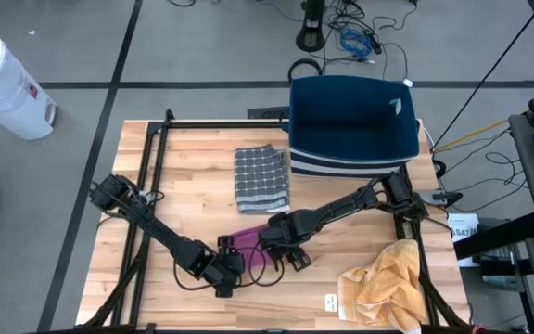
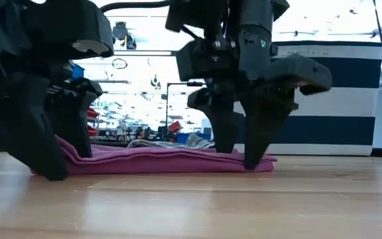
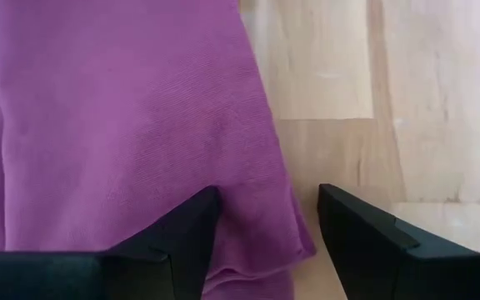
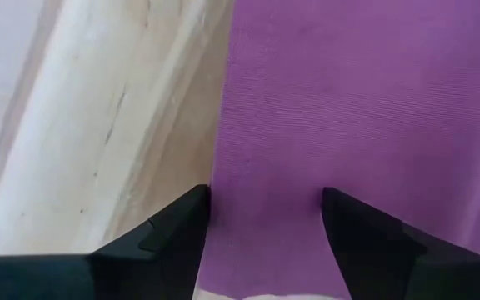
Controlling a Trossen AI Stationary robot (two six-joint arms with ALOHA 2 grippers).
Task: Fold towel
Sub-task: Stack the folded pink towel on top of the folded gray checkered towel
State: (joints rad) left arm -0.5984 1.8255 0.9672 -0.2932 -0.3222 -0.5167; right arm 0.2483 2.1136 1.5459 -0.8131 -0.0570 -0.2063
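Observation:
A purple towel [image 1: 247,239] lies folded flat on the wooden table, a low layered pad in the low view [image 2: 164,160]. My left gripper [image 1: 233,267] is open at the towel's near-left end [image 2: 62,162]; in its wrist view its fingers straddle a corner of the towel [image 3: 269,225]. My right gripper [image 1: 279,246] is open and points down at the towel's right end [image 2: 241,156]. In its wrist view the towel's end [image 4: 265,225] lies between its fingers. My left gripper's open fingers stand low on either side of the towel's corner edge [image 3: 286,237], slanting down; I cannot tell whether they touch the cloth. My right gripper's open fingers [image 2: 257,149] reach down to the towel's right end [image 2: 267,162] from above; I cannot tell whether they touch it.
A folded grey checked towel [image 1: 261,178] lies behind the purple one. A navy bin [image 1: 350,125] stands at the far edge. A crumpled yellow towel [image 1: 387,283] lies at the near right corner. Black frame rails [image 1: 151,176] run along the left side.

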